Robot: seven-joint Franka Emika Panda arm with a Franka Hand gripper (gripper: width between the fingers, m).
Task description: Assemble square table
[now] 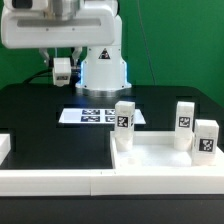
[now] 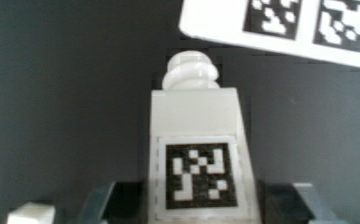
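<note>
Leg (image 2: 196, 140) is held upright between the claw (image 2: 198, 197) fingers (image 2: 106, 200), tag facing the wrist camera; marker board (image 2: 283, 28) lies beyond on the black surface (image 2: 52, 90).

place: robotics lab | cues: green backdrop (image 1: 180, 40); marker board (image 1: 97, 115); black table (image 1: 40, 110)

Green wall (image 1: 180, 40) behind a black table (image 1: 40, 115) under even, bright light.

free: black table (image 1: 40, 115) bare toward its far-left edge | obstacles: three upright legs (image 1: 124, 118) along tabletop (image 1: 160, 160) near edge; marker board (image 1: 100, 115) mid-table
</note>
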